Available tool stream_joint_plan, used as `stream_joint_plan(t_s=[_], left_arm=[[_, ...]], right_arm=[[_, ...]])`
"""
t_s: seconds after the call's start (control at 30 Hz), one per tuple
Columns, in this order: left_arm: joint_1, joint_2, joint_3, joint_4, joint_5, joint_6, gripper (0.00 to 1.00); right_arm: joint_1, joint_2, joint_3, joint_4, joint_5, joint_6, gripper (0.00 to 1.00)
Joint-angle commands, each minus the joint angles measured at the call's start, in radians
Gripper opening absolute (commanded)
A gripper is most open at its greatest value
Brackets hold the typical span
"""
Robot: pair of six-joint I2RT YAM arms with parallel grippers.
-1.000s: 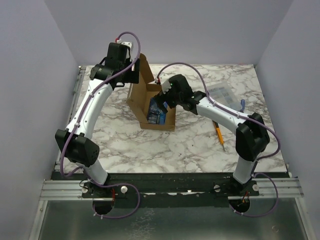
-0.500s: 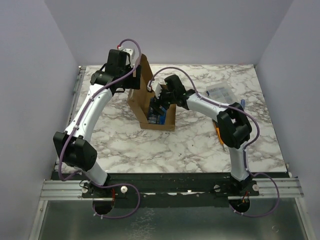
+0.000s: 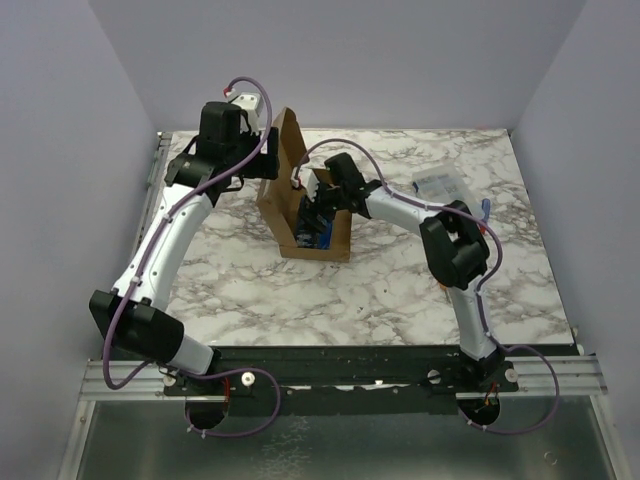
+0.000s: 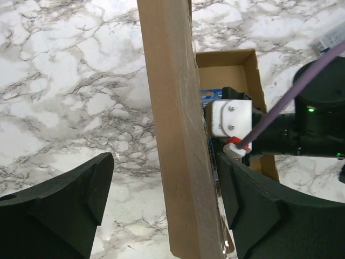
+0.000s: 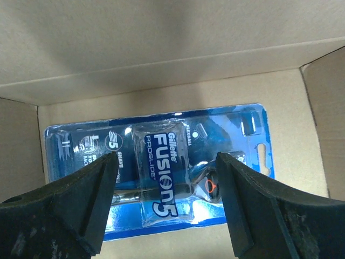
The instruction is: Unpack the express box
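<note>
The brown cardboard express box [image 3: 340, 240] stands open on the marble table, its lid [image 3: 284, 150] raised upright. My left gripper [image 3: 268, 158] is open with the lid's edge [image 4: 180, 140] between its fingers, not touching. My right gripper [image 3: 312, 215] is open and reaches down into the box. In the right wrist view the fingers [image 5: 86, 205] straddle a blue Gillette Fusion razor package [image 5: 161, 172] lying flat on the box floor [image 5: 161, 97]. The package also shows in the top view [image 3: 318, 236].
A clear plastic compartment case [image 3: 440, 185] lies at the back right. An orange-handled tool [image 3: 438, 268] lies on the right of the table, partly behind my right arm. The enclosure walls rise on the left, back and right.
My right gripper has reached further left and down into the box, over the blue package. My left arm has shifted slightly left, staying at the raised lid.
</note>
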Motion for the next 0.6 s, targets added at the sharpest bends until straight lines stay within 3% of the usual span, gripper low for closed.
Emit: stream_joint_plan(t_s=[0.0,0.3,0.57], left_arm=[[-0.002,-0.070,-0.026,0.043,0.051,-0.022,0.84],[-0.002,-0.113,-0.047,0.062,0.061,-0.041,0.84],[-0.002,-0.120,-0.056,0.066,0.066,-0.051,0.84]], right_arm=[[-0.001,0.036,0.016,0.011,0.006,-0.020,0.81],[-0.001,0.068,0.010,0.022,0.077,0.010,0.74],[0.001,0.042,0.019,0.013,0.126,0.101,0.45]])
